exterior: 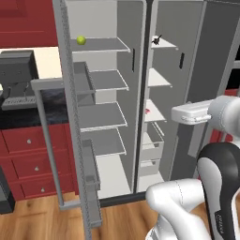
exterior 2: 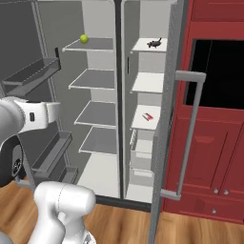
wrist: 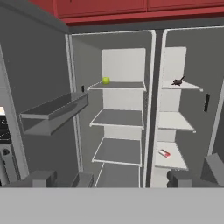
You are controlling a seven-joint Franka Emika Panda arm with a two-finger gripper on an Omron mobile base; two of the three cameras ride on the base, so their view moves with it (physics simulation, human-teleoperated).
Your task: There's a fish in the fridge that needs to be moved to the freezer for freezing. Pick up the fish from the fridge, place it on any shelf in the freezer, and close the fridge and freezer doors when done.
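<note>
No readable text, labels or numbers anywhere. Faint marking on the robot arm (exterior: 218, 220), too small to read.

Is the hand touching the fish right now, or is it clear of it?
Apart. In the hand view the fish lies on the top white shelf of the freezer, far beyond the fingertips.

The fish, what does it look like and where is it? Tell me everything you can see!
The fish is a tiny dark grey-black thing with thin spiky fins and a tail sticking up. It lies on the top white shelf of the narrow freezer side, near the shelf's front edge, with both doors open. Only the shelf touches it. It is too small to make out eyes or scales. It sits level with the green ball on the wide side.
</note>
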